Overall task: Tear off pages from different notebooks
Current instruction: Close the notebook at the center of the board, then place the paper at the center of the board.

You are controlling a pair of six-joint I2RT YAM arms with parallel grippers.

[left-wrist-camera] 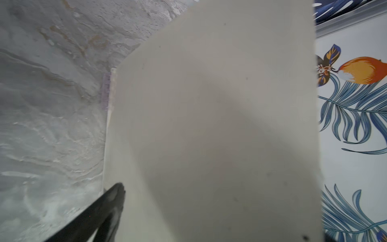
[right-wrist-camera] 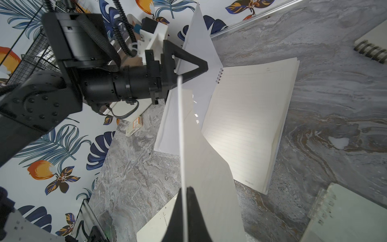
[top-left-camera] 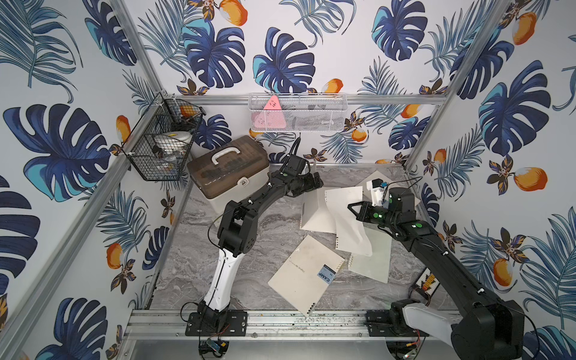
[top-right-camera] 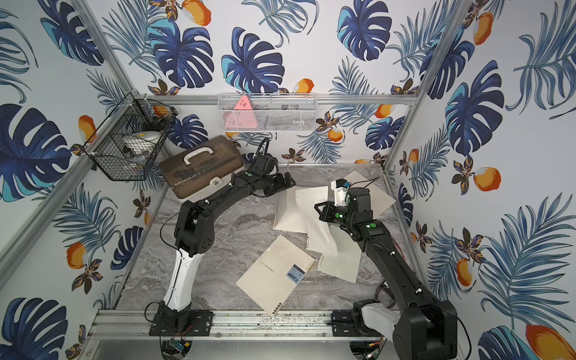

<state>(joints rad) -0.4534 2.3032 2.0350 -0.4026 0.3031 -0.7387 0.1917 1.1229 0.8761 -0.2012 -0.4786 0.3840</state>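
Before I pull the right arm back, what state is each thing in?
left gripper: open beside the raised cover.
right gripper: shut on the page.
page: held, hanging, apparently off the coil.
open notebook: open, cover raised.
CAMP notebook: closed, flat.
small notebook: closed, partly under the page.
back notebook: partly hidden by the right arm; cannot tell.
box: lid shut.

The only word that can be read is "CAMP", in white capitals on the blue label (top-left-camera: 325, 276) at one edge of the large cream spiral-bound notebook (top-left-camera: 299, 280) lying closed on the grey marbled tabletop (top-left-camera: 249, 224), seen in both top views. A thin line of print on the same cover is too small to read. In the right wrist view, a small white carton (right-wrist-camera: 135, 125) with an orange patch bears blurred, illegible print.
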